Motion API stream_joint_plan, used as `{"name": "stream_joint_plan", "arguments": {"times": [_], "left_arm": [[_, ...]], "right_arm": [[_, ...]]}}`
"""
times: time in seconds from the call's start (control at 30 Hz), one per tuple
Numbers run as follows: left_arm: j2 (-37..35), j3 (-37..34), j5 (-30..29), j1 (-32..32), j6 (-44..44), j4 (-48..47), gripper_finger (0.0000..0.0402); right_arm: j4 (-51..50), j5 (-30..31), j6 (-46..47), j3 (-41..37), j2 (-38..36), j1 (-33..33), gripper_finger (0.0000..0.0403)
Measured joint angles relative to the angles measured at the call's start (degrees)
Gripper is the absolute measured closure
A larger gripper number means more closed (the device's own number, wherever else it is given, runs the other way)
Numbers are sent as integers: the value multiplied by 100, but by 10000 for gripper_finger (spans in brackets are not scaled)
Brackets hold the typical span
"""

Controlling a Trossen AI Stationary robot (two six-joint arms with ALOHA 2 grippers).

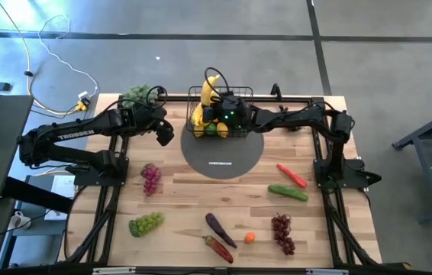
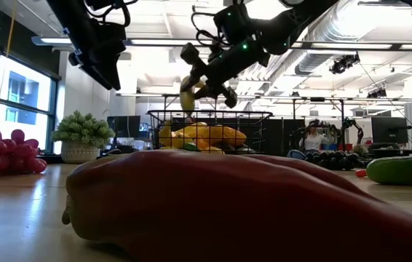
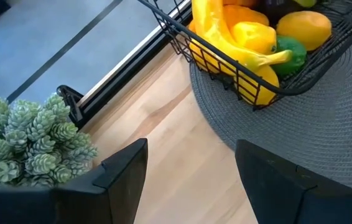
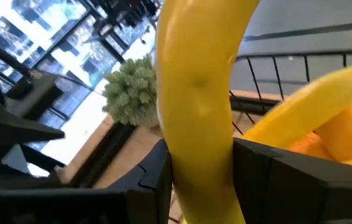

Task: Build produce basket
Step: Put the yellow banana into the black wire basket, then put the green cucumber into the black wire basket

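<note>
The black wire basket point(image 1: 235, 128) stands on the round grey mat point(image 1: 222, 156), holding bananas point(image 3: 226, 37), a lemon point(image 3: 303, 28) and other produce. My right gripper point(image 1: 217, 107) hovers over the basket's far left part, shut on a yellow banana point(image 4: 194, 93). My left gripper point(image 3: 191, 180) is open with nothing in it, above the bare wood just left of the mat. Loose produce lies on the near half of the table: purple grapes point(image 1: 151, 178), green grapes point(image 1: 146, 224), an eggplant point(image 1: 220, 228), red grapes point(image 1: 282, 231) and a cucumber point(image 1: 288, 192). My right gripper pinches the banana's middle point(image 4: 204, 162) between its two fingers point(image 4: 275, 174), which lie across it. The fingers come from the table's right side, slanting a little downward. The banana stands roughly upright, lifted clear above the fruit in the basket point(image 2: 186, 98).
A grey-green leafy bunch point(image 1: 136, 95) sits at the table's far left corner, close to my left arm. A red pepper point(image 1: 292, 175) lies right of the mat; another red pepper point(image 1: 217, 248) and a small orange fruit point(image 1: 249, 237) lie near the front edge.
</note>
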Motion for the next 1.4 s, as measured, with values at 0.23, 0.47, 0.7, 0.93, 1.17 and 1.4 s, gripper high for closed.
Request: {"name": "stream_joint_plan", "arguments": {"times": [0.23, 0.47, 0.7, 0.93, 1.17, 1.4], "left_arm": [[0, 0, 0, 0, -58, 5, 170], [0, 0, -2, 0, -58, 13, 170], [0, 0, -6, 0, -58, 187, 170], [0, 0, -11, 0, -58, 222, 170], [0, 0, -19, 0, -58, 221, 170], [0, 0, 29, 0, -58, 215, 170]], "right_arm": [[-158, -224, -45, 0, 89, 2, 298], [-227, -219, 30, 0, 130, -6, 271], [-253, -396, 65, 0, 130, -128, 227], [-252, -635, 311, 0, 130, -306, 174], [-252, -1452, 348, 0, 127, -521, 160], [-366, -1580, 4, 0, -137, -612, 160]]}}
